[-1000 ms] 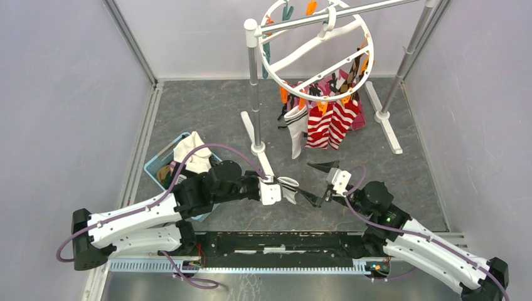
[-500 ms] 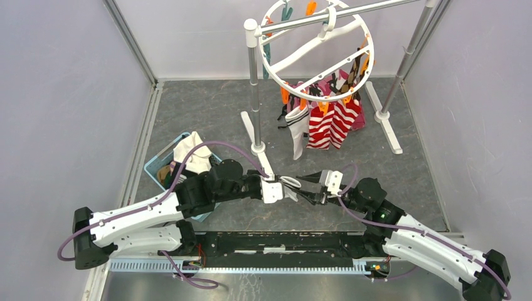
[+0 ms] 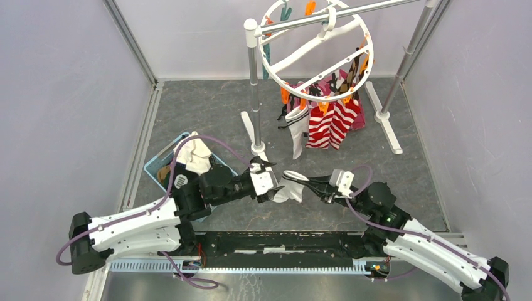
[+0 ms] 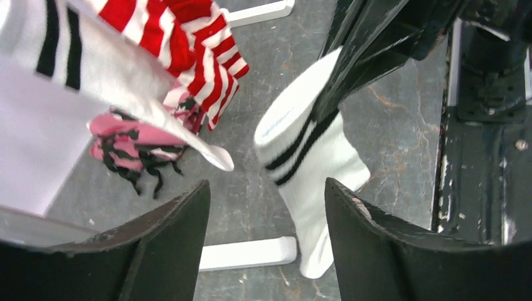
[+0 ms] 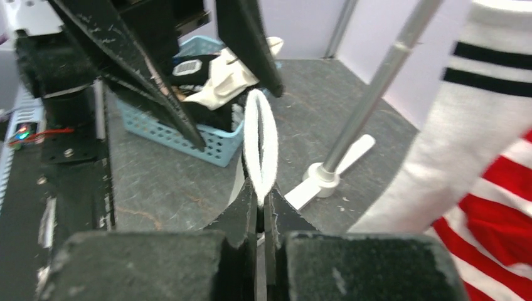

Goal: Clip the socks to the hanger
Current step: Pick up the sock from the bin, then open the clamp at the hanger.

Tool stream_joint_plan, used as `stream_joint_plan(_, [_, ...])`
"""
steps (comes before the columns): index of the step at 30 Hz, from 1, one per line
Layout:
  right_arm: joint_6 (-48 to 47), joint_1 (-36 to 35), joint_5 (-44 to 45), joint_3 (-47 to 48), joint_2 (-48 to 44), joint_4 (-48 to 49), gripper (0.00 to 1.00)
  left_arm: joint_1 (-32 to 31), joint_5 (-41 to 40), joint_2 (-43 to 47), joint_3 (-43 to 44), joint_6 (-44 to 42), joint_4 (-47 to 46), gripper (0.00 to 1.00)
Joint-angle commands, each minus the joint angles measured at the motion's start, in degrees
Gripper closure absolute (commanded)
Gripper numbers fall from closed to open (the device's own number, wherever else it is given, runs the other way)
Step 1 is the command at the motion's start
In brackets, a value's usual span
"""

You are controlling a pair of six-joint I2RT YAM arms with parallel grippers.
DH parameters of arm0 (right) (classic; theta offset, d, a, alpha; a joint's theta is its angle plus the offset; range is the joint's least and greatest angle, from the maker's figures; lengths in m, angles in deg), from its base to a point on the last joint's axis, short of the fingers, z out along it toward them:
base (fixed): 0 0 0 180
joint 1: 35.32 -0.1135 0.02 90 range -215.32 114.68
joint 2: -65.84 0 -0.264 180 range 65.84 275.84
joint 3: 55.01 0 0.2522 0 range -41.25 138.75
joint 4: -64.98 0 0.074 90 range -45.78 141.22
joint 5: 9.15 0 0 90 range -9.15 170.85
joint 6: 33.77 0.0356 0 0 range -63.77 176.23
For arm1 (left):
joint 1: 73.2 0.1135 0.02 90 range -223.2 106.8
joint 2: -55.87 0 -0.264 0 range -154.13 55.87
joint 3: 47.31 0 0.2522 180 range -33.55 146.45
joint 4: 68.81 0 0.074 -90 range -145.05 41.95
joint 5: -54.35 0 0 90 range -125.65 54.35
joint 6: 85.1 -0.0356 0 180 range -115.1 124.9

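Our right gripper [image 3: 295,177] is clamped on just the cuff edge of the white dark-striped sock [image 3: 292,190], which dangles at frame centre. Our left gripper [image 3: 270,179] stands apart beside it. So thin a pinch may slip before reaching the hanger [image 3: 313,47] at upper centre.

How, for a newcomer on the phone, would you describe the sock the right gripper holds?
From the round white hanger, come toward the near edge of the table. There the right gripper pinches one sock by its cuff. Unlike the clipped socks, it dangles free: white, two dark cuff stripes.
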Motion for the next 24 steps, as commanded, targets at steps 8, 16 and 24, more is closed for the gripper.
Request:
stream_joint_plan(8, [2.42,-0.13,21.40,0.78,-5.34,-4.12,1.00,30.73,14.04,2.37,-8.51,41.24,-25.98,0.11])
stream_joint_plan(16, [3.20,-0.11,22.88,1.06,-5.08,-4.65,1.00,36.18,26.92,-10.54,-3.54,55.65,-45.29,0.01])
stream_joint_plan(24, [3.75,-0.14,21.30,0.89,-3.50,-3.49,1.00,34.71,20.01,-11.93,1.89,56.52,-46.41,0.00])
